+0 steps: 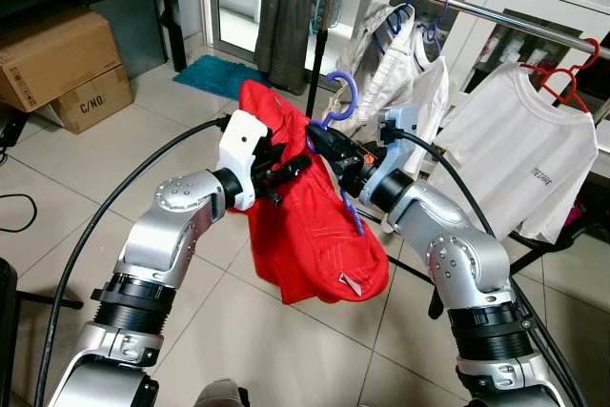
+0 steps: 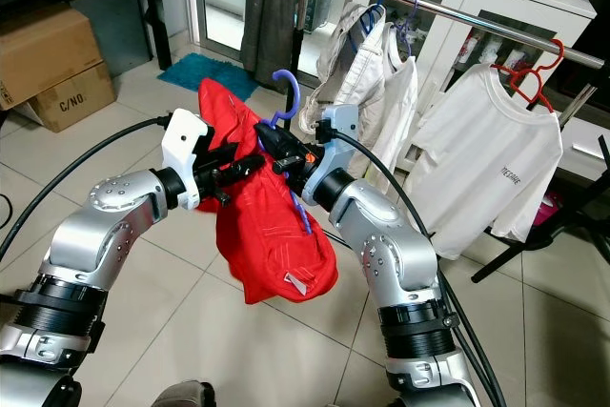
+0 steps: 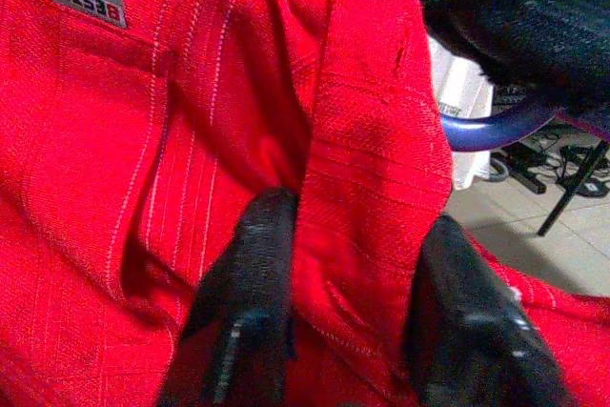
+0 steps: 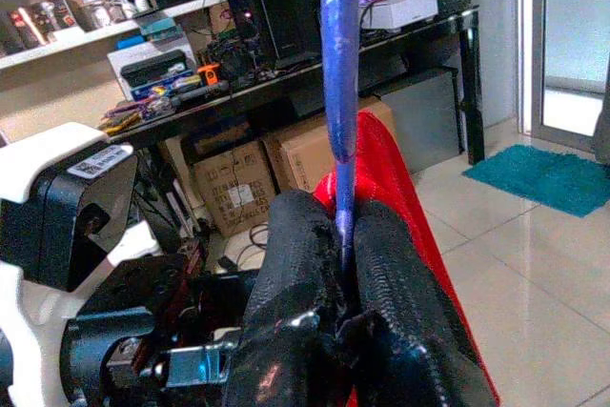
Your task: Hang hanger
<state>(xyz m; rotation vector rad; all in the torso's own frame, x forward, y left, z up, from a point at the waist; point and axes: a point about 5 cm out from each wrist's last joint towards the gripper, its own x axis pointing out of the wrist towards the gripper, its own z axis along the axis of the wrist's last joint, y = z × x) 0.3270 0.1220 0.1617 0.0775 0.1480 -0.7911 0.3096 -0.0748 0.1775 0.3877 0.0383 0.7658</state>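
Carrying step: right tool point(image 2: 278, 152) clamped on blue plastic hanger point(image 2: 284, 92), left tool point(image 1: 284, 171) open around red cloth garment point(image 1: 319, 235); next, gripping garment and pulling it onto hanger.

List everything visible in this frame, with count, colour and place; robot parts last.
red garment: one, red, draped on the hanger between the arms
blue hanger: one, blue, hook pointing up
clothes rail: one, metal, behind the arms
white T-shirt: one, on a red hanger on the rail
pale clothes: several, left part of the rail
cardboard boxes: two, brown, floor far left
mat: one, teal, by the door
left pincer: open around the garment's fabric
right pincer: shut on the hanger's stem
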